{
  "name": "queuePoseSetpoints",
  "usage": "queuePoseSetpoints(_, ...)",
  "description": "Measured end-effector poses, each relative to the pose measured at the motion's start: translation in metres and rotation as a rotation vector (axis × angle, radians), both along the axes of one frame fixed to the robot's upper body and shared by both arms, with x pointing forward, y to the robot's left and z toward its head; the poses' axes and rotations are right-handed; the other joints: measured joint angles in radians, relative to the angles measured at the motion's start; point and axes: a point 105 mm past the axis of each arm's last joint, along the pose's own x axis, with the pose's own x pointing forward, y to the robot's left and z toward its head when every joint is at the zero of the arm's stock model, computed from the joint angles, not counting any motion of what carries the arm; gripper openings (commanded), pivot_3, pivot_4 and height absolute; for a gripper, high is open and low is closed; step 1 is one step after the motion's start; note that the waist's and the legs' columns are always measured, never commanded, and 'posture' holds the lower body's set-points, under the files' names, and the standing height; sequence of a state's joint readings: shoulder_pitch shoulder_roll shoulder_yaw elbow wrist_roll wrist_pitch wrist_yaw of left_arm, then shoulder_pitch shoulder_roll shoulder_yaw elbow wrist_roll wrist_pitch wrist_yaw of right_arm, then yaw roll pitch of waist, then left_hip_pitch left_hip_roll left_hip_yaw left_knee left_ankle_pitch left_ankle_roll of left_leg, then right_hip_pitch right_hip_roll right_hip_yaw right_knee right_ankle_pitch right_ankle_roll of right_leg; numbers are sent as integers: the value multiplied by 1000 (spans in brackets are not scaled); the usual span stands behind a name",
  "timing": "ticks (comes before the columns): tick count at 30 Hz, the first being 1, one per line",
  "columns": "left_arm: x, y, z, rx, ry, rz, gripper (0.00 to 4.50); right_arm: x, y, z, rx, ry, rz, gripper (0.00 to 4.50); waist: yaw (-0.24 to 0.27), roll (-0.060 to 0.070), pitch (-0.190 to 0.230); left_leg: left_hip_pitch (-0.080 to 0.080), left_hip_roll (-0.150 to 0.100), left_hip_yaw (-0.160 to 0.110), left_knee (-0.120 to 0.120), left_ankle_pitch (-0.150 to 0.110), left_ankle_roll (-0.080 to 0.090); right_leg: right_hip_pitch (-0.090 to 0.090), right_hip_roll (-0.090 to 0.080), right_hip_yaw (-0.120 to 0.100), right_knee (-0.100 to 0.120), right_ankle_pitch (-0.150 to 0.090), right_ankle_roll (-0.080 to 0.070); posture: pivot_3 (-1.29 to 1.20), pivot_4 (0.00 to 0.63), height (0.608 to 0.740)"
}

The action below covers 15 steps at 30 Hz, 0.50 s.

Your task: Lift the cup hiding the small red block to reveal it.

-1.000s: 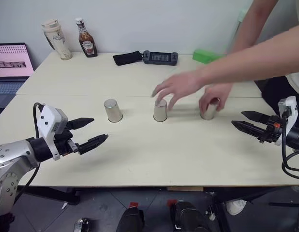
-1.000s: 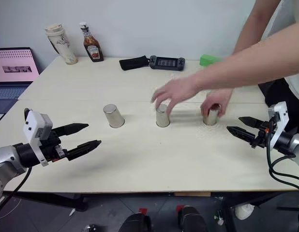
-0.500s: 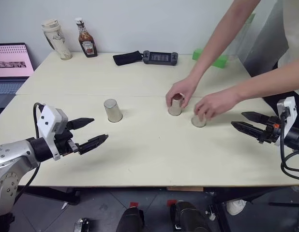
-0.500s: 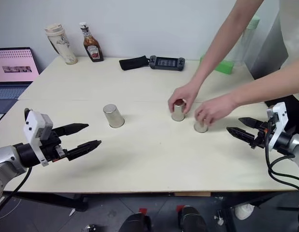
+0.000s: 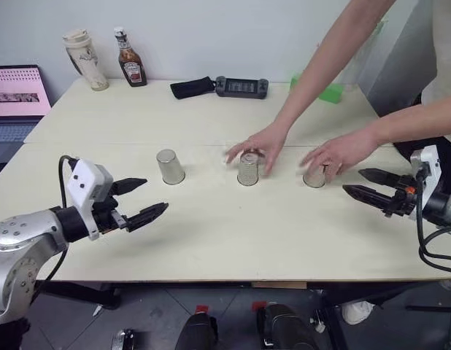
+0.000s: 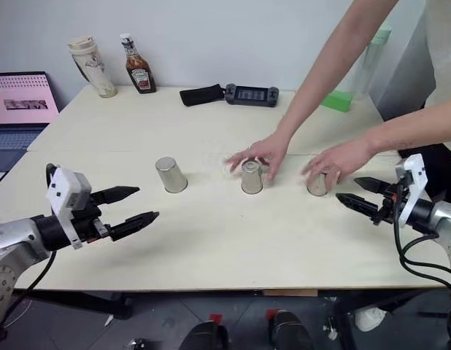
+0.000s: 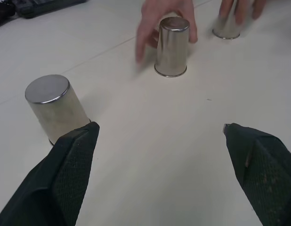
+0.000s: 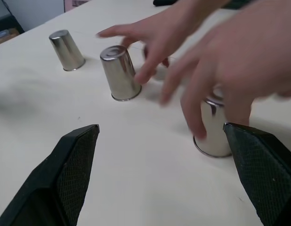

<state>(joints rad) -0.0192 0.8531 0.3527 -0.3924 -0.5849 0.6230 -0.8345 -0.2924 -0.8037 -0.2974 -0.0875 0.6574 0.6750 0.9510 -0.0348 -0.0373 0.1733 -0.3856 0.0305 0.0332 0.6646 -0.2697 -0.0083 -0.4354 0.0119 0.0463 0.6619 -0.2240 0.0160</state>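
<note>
Nearest the table's front edge, the left gripper and right gripper hover at opposite ends, each with jaws spread wide and holding nothing; between them stand three inverted metal cups in a row, long axes upright. Left cup lies just beyond the left gripper and untouched; middle cup and right cup each sit under a person's hand, the right one closest to the right gripper. Which cup hides the small red block cannot be told; farther back stand a travel mug and sauce bottle.
</note>
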Motion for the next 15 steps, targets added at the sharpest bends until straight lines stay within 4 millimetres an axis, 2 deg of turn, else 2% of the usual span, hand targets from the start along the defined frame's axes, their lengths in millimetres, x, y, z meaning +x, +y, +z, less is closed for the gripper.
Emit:
queuePoseSetpoints(6,28,-31,-9,-37,-75,66,4500,10,44,7,-24,-65,68,4473,6,0,0,-1,-1,-2,1,0,0,1,0,-1,0,0,0,0,150,740)
queuePoseSetpoints(11,38,-62,-22,-73,-77,68,4500,17,64,3,-55,-78,73,4473,6,0,0,-6,-2,-2,1,0,0,-2,-1,-1,-1,1,1,0,150,740)
queuePoseSetpoints(15,64,-97,-25,-103,-102,106,4500,25,86,19,-50,-133,106,4473,8,-1,-1,-6,-2,-4,3,0,0,-1,-1,-1,0,1,1,0,150,740)
